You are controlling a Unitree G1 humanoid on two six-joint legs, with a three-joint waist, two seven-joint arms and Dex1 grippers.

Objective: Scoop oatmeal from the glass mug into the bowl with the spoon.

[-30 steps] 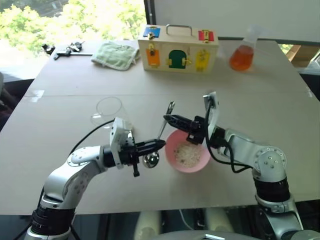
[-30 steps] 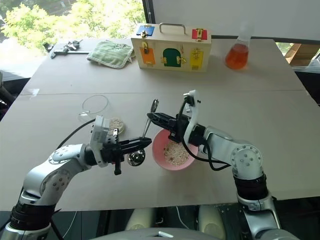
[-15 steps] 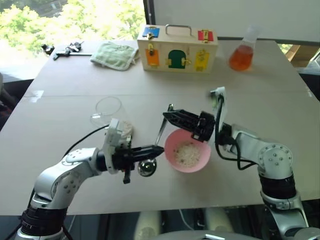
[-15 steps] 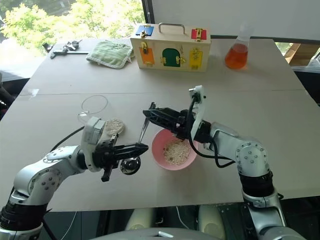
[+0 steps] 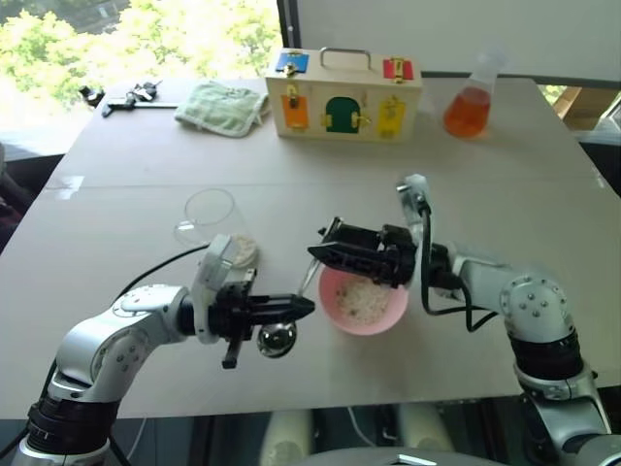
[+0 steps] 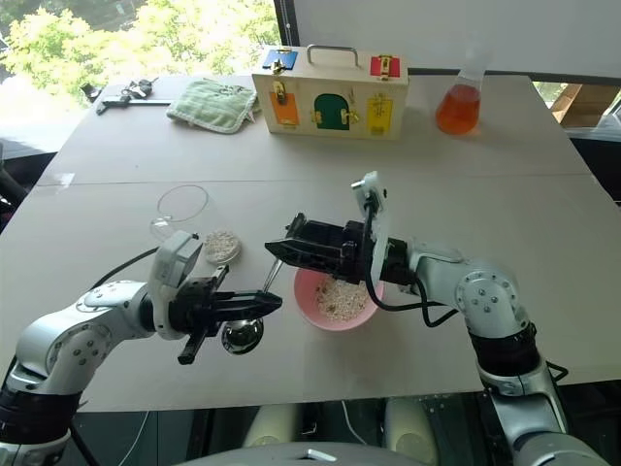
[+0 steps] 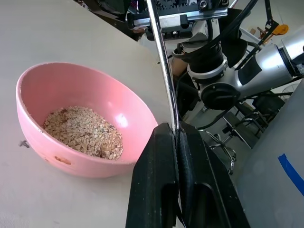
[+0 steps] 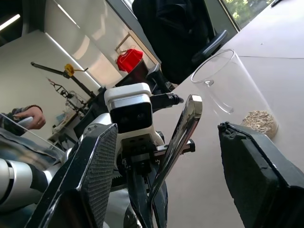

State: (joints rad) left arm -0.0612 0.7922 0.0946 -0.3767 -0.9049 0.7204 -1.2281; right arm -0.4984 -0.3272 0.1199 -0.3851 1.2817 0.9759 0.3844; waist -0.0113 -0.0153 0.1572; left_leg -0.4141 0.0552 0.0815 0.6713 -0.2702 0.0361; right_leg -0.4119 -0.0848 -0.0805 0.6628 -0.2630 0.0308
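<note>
On the wide pale table (image 5: 543, 194), toward its far edge, stand a wooden latch box (image 5: 343, 95), a folded green cloth (image 5: 224, 105) and a flask of orange liquid (image 5: 470, 105). Nearer the front sits the pink bowl (image 5: 361, 302), with a layer of oatmeal (image 7: 80, 130) on its bottom. To its left stands the glass mug (image 5: 212, 218), upright, with a small heap of flakes inside at its base. The left gripper (image 5: 303, 307), level and pointing toward the bowl, has its black fingers (image 7: 164, 175) pressed together on the handle of the spoon (image 7: 162, 61); the spoon's round bowl hangs below the fingertips, just left of the pink bowl, and its handle slants up toward the right gripper (image 5: 325, 250). That gripper's jaws stand wide apart on either side of the handle's end, not touching it.
</note>
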